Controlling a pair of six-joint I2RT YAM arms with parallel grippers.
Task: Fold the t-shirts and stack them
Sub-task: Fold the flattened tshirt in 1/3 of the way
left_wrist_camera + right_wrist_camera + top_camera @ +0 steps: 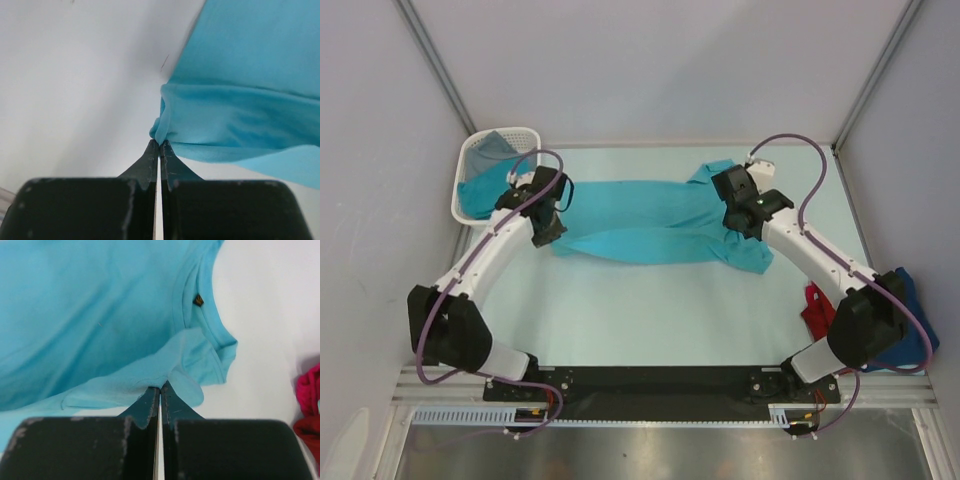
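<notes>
Top external: shirt [650, 225] strung lengthwise left-to-right between arms, left gripper [160, 145] pinched closed on left end, right gripper [160, 388] pinched closed beside collar.

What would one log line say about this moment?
left gripper: shut on teal shirt | right gripper: shut on teal shirt | teal shirt: spread between them

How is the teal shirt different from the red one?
The teal shirt is stretched out long across the middle of the table; the red shirt lies bunched up at the right edge. The left gripper and right gripper pinch the teal shirt's ends; nothing holds the red shirt. Both are soft cloth.
</notes>
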